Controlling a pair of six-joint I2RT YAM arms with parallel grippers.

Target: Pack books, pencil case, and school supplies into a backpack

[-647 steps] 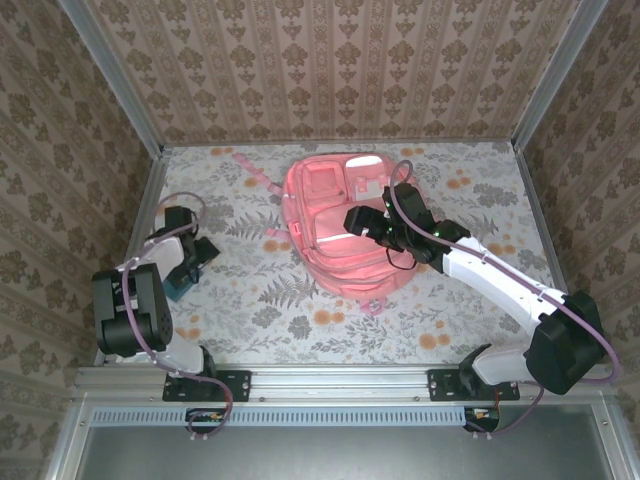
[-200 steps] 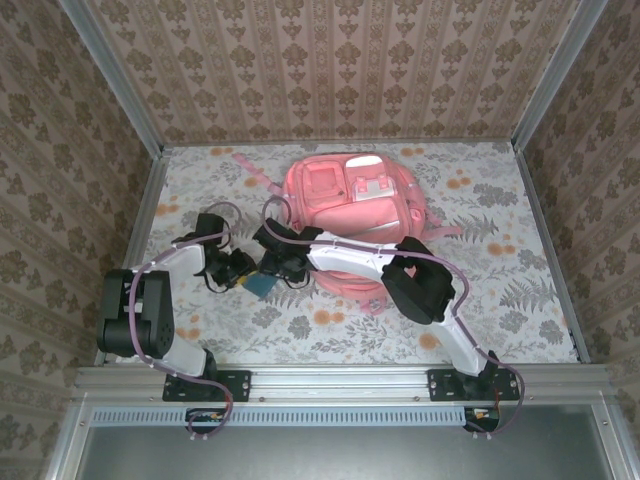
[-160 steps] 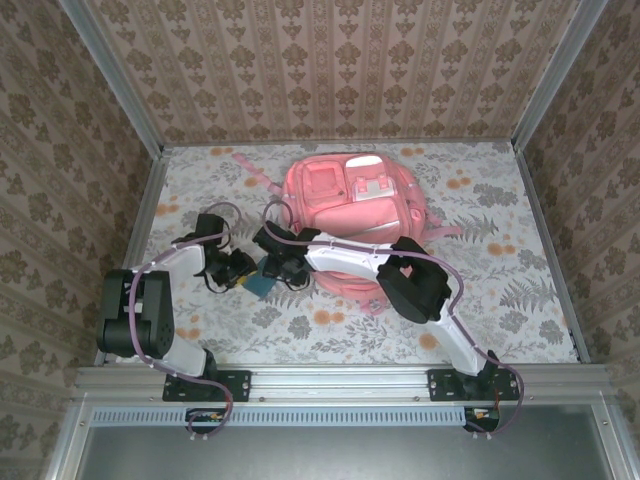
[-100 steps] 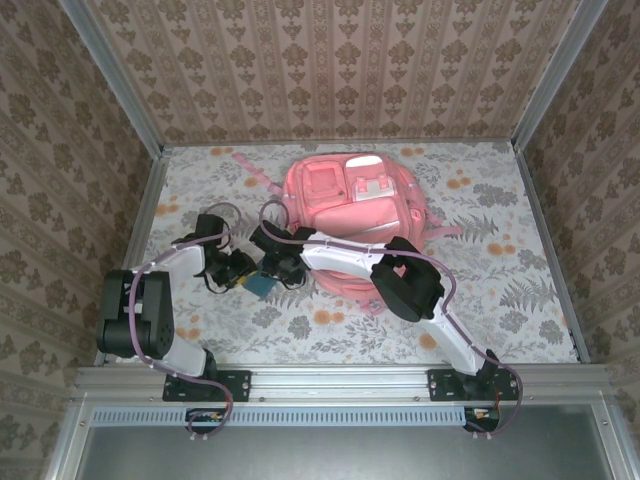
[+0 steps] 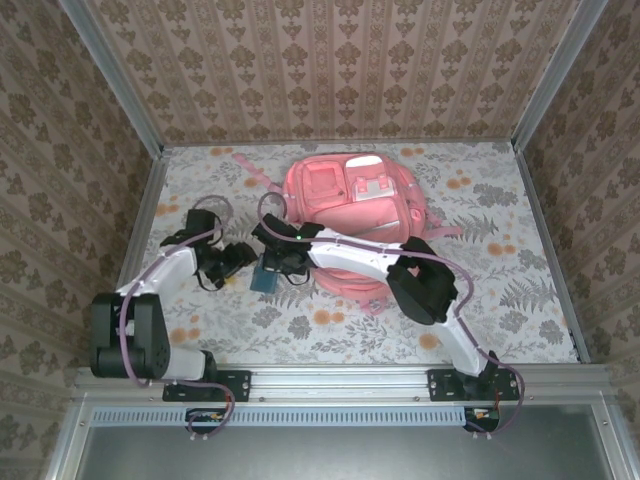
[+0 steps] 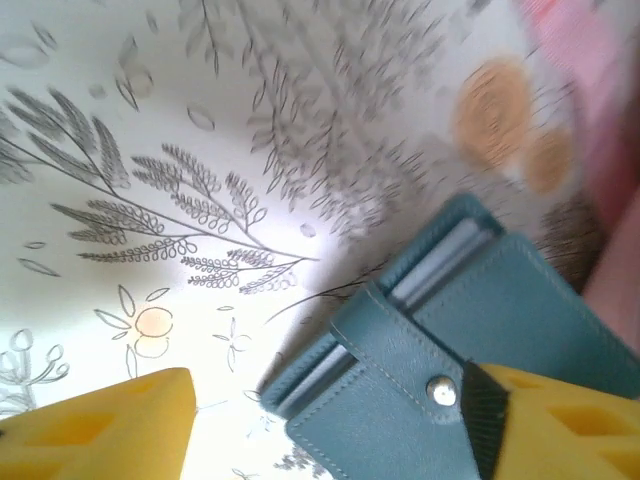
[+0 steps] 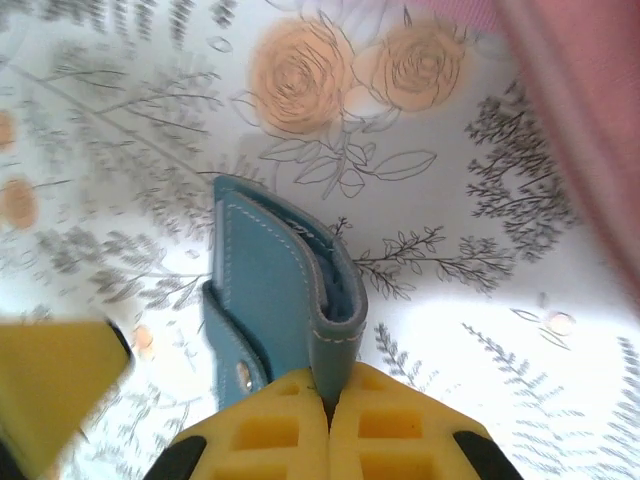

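Since my right gripper [image 7: 328, 405] pinches only a thin edge of the case [image 7: 275, 290], just left of the backpack [image 5: 350, 200], the case could swing or slip free when I carry it over. My left gripper [image 6: 320, 430] stands wide beside it, one jaw close against the case; a lift now might catch there and twist my hold.

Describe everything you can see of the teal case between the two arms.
The teal case looks like stitched leather or imitation: a slim folded cover with a flap shut by a metal snap, pale layers showing at its open edge. The right pincer is shut on one edge, holding it roughly on end over the floral tablecloth. The open left pincer sits close beside it; the pink backpack lies nearby.
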